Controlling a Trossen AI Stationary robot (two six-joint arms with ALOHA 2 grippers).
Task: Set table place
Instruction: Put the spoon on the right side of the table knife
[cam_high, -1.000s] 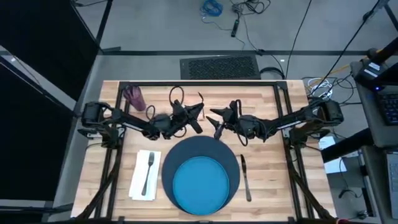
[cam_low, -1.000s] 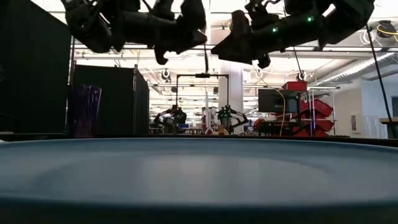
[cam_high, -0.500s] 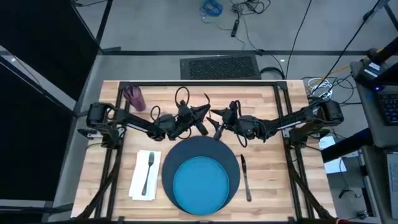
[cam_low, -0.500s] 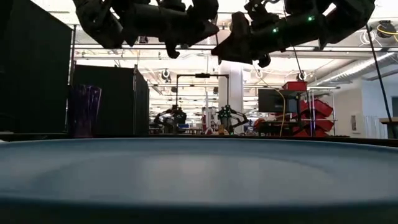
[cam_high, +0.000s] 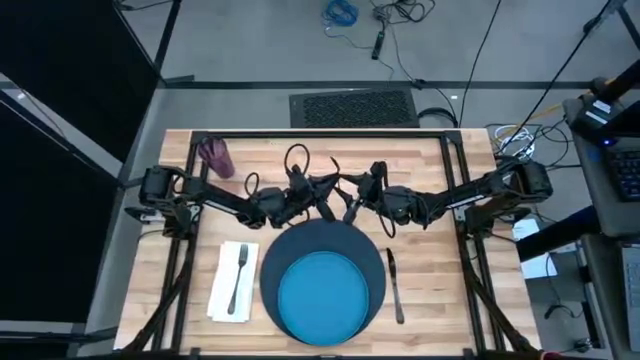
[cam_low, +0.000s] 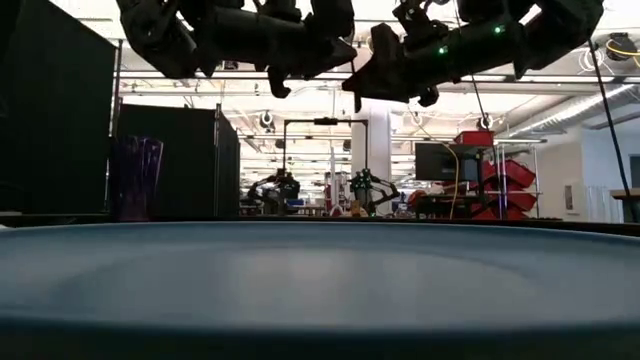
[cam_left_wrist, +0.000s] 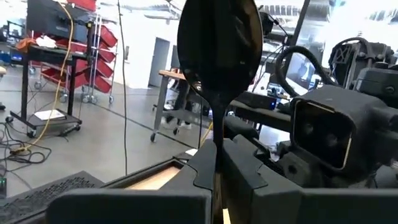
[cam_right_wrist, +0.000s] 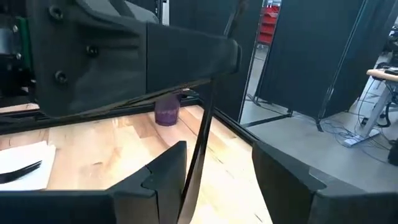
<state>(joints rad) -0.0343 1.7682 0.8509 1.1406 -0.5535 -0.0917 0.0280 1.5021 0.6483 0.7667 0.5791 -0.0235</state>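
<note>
Left gripper (cam_high: 328, 190) clamps a dark, shiny spoon (cam_left_wrist: 219, 43) upright at frame center; right gripper (cam_high: 350, 197) fingers apart around its handle.

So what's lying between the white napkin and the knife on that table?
In the high view, the dark blue mat with the bright blue plate on it lies between the napkin and the knife. A fork rests on the napkin.
</note>
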